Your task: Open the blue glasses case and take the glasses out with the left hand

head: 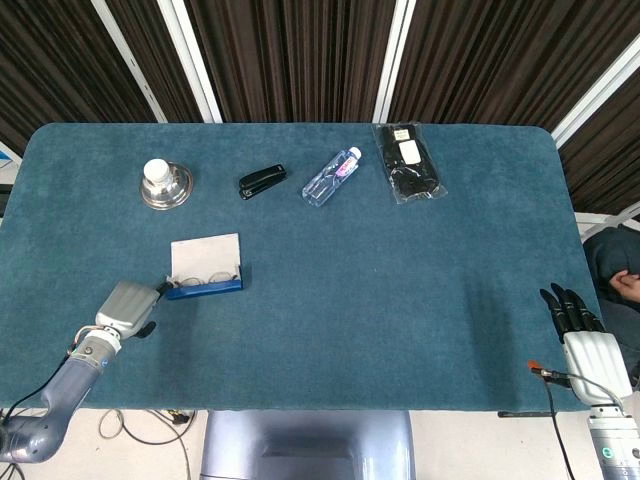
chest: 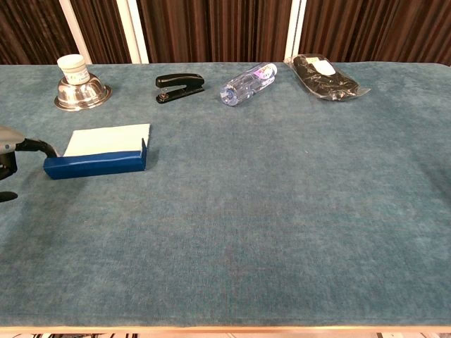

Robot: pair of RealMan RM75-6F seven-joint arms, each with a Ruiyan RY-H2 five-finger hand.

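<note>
The blue glasses case (head: 206,288) lies open at the table's left, its pale lid (head: 205,256) folded flat behind the tray. In the head view the thin-framed glasses (head: 205,280) lie inside the tray; in the chest view the front wall of the case (chest: 95,165) hides them. My left hand (head: 127,305) is at the case's left end, with a dark fingertip on that end wall, also seen in the chest view (chest: 36,146). My right hand (head: 582,332) is held above the table's front right edge, fingers straight, holding nothing.
Along the back stand a metal bowl with a white jar (head: 165,184), a black stapler (head: 262,181), a lying water bottle (head: 331,176) and a black packet in plastic (head: 407,161). A cable (head: 545,375) runs by the right wrist.
</note>
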